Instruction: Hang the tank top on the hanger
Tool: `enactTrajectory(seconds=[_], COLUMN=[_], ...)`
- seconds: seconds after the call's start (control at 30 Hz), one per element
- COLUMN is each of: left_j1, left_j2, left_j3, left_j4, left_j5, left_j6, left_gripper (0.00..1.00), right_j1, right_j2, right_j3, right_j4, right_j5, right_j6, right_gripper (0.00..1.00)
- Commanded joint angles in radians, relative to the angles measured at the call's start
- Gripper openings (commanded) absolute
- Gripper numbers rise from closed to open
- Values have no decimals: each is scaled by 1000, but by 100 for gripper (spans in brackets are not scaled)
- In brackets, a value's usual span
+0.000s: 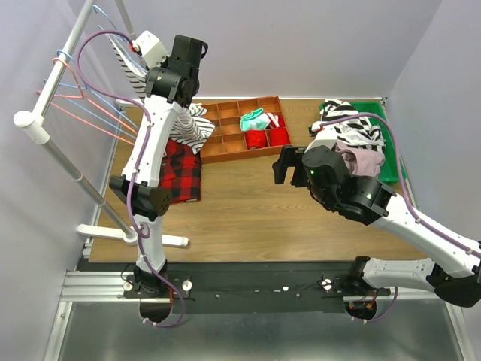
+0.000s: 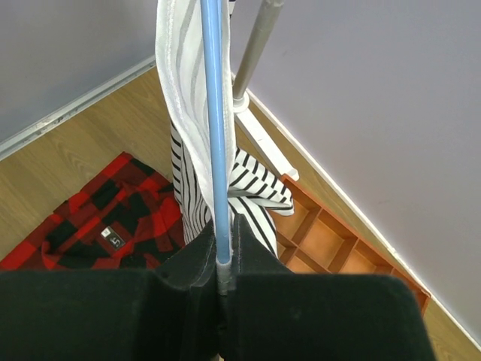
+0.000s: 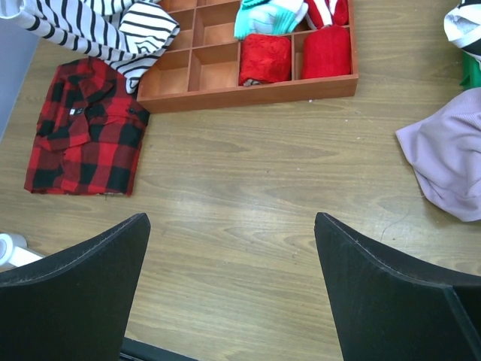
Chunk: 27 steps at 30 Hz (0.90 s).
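Observation:
My left gripper (image 1: 137,47) is raised by the clothes rack and shut on the light-blue wire hanger (image 2: 214,113); its wire runs up from between the closed fingers (image 2: 224,241). The hanger also shows in the top view (image 1: 111,20). The tank top (image 2: 180,90) (image 1: 192,129), white with thin black stripes, is draped over the hanger and hangs down behind the left arm; its lower end shows in the right wrist view (image 3: 98,30). My right gripper (image 1: 284,165) is open and empty above bare wooden table (image 3: 231,226).
A red-black plaid shirt (image 1: 182,171) lies on the table below the rack (image 1: 60,68), which carries pink and blue hangers (image 1: 83,113). A wooden compartment tray (image 1: 225,143) holds red and teal items. A clothes pile (image 1: 353,135) lies on a green mat at right.

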Motion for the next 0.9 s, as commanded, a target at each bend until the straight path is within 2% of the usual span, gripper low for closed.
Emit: enactTrajectory(seconds=[0.0, 0.17, 0.4, 0.87], left_j1=[7, 11, 57, 59], left_j2=[-26, -40, -54, -101], left_j3=[17, 11, 9, 12], left_j4=[53, 49, 57, 66], left_j5=[-57, -79, 15, 38], left_j6=[32, 33, 13, 24], left_gripper=[0, 0, 0, 0], right_j1=[7, 5, 7, 7], right_j2=[6, 7, -5, -8], right_j3=[-2, -5, -8, -21], right_j4=[-10, -5, -11, -2], right_j5=[7, 6, 7, 1], right_j6=[7, 4, 2, 5], right_gripper=[98, 98, 98, 98])
